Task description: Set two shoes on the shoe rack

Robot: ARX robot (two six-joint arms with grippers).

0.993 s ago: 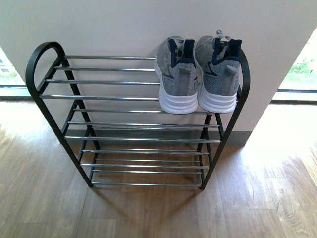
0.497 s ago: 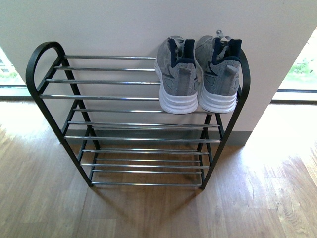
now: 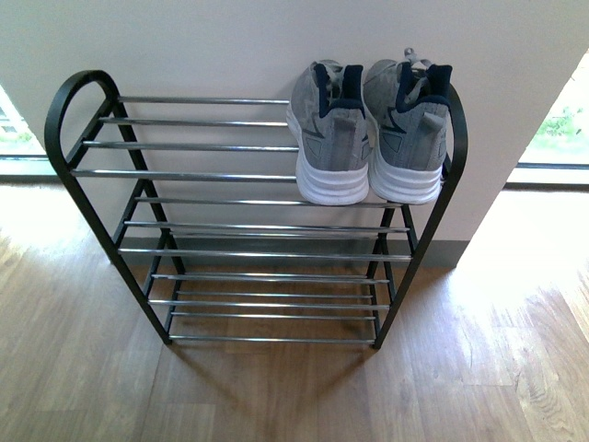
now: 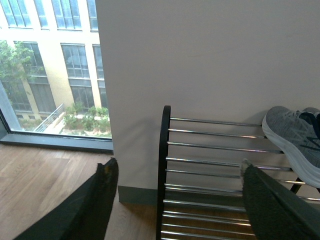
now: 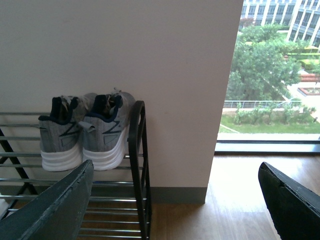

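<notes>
Found the left shoe (image 3: 333, 138) and the right shoe (image 3: 409, 138) close together on the top tier of the rack (image 3: 184, 174), at its right end. Saw heels and thick white soles turned to the near side, toes to the wall (image 3: 230, 46) on the far side. Noted the right shoe just beside the rack's right loop, and the rack standing on the wooden floor (image 3: 276, 396) against that wall.

Held against the front view of half a second before: saw rack, shoes and floorboards all sit a little higher in the frame, shifted together. Spotted no slide of either shoe along the bars; same tier, same end, same heading.

In the left wrist view, caught the left gripper (image 4: 178, 164) with its dark fingers (image 4: 85, 210) spread wide and nothing between them, off the rack's left end and clear of it. Saw part of one shoe beyond, up on the bars.

In the right wrist view, caught the right gripper (image 5: 175, 167) likewise gaping, fingers (image 5: 55, 210) well apart and gripping nothing, near the rack's right end, with both shoes in sight past it.
</notes>
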